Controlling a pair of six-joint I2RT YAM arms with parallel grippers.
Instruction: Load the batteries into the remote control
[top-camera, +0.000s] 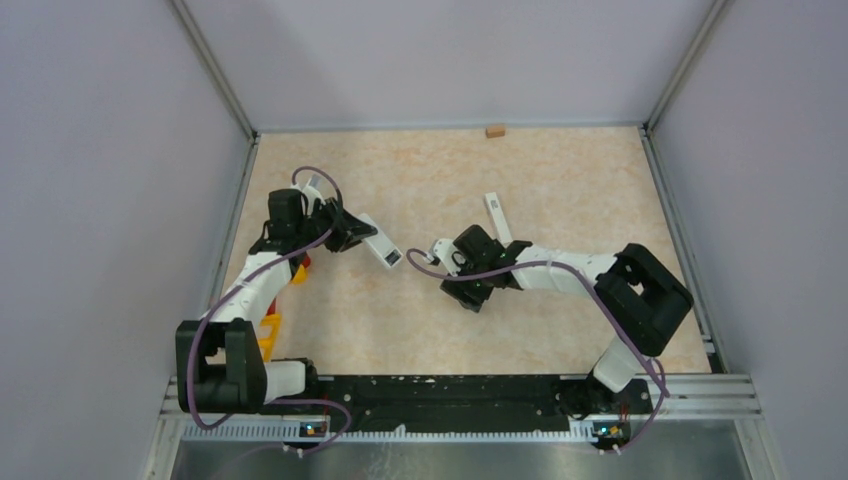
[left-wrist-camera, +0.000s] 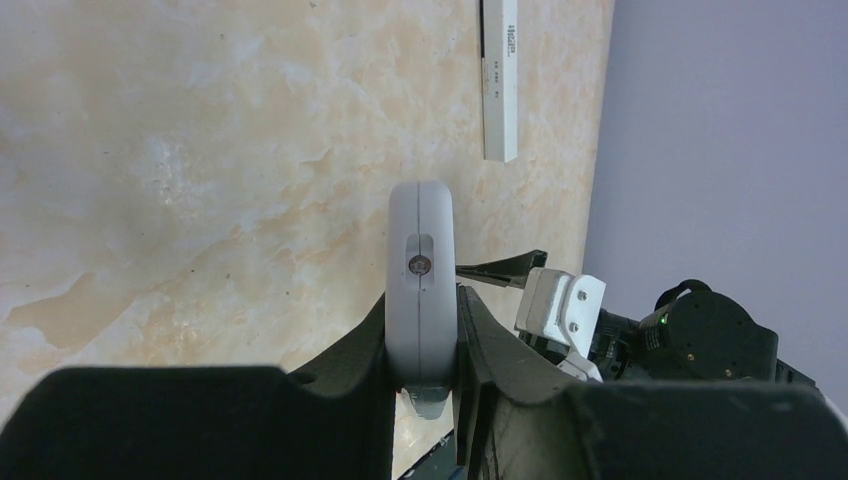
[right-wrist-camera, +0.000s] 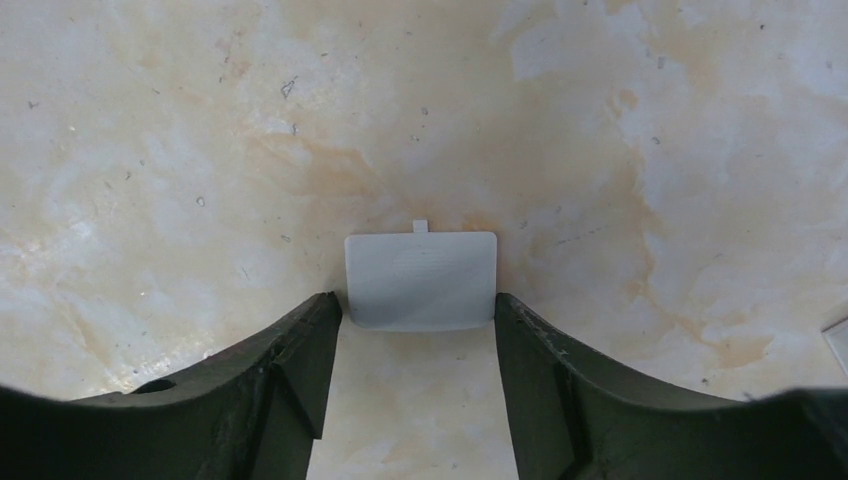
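Note:
My left gripper (left-wrist-camera: 422, 312) is shut on a white remote control (left-wrist-camera: 421, 270), held on edge above the table; from above the remote (top-camera: 381, 246) points toward the right arm. My right gripper (right-wrist-camera: 418, 310) is low over the table, its jaws open around a small pale grey battery cover (right-wrist-camera: 420, 282) lying flat. The right fingertip meets the cover's edge and a thin gap shows at the left one. From above, the right gripper (top-camera: 474, 292) hides the cover. A second slim white remote (top-camera: 497, 216) lies behind the right wrist. The batteries are out of view.
A small brown block (top-camera: 493, 130) lies by the back wall. Orange and yellow pieces (top-camera: 270, 335) sit beside the left arm near the left rail. The slim remote (left-wrist-camera: 500, 80) lies near the middle of the table.

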